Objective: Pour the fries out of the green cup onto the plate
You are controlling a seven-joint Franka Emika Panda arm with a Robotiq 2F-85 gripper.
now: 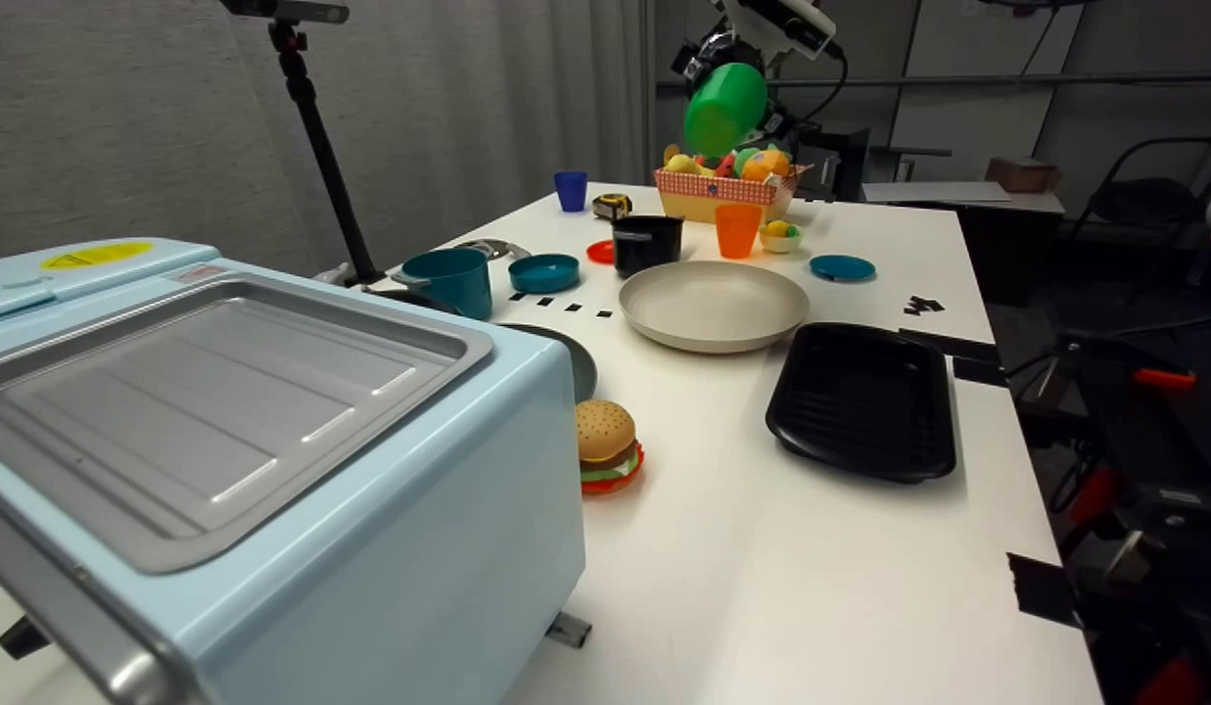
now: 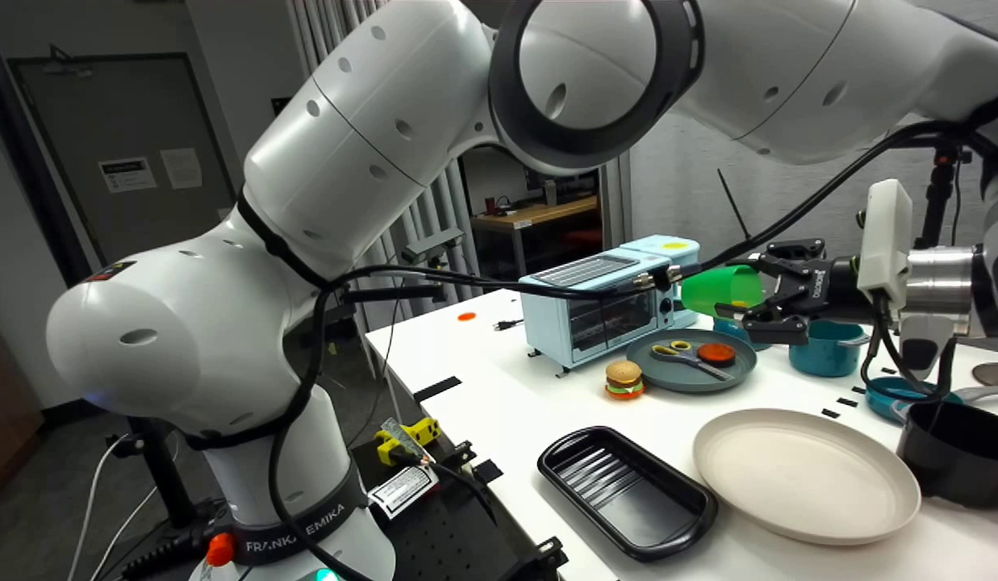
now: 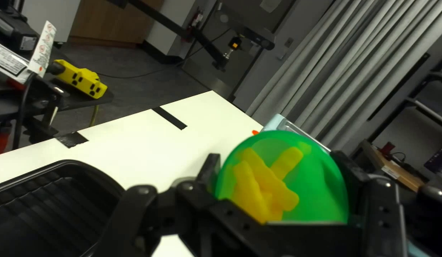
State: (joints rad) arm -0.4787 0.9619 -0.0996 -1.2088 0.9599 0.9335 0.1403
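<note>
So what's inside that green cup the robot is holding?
Yellow toy fries, several overlapping sticks, show inside the green cup in the wrist view. Whatever lies behind them, or where the gripper blocks the cup, is hidden, so no full count.

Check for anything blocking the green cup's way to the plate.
Nothing visible blocks it. The gripper holds the green cup, fries inside, raised above the table; the black tray and black pot sit beside the plate, not over it.

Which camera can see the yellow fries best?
The wrist view: it looks from close up and shows several yellow fries bunched inside the green cup. Both exterior views show that cup smaller, and I can't make out any fries there.
</note>
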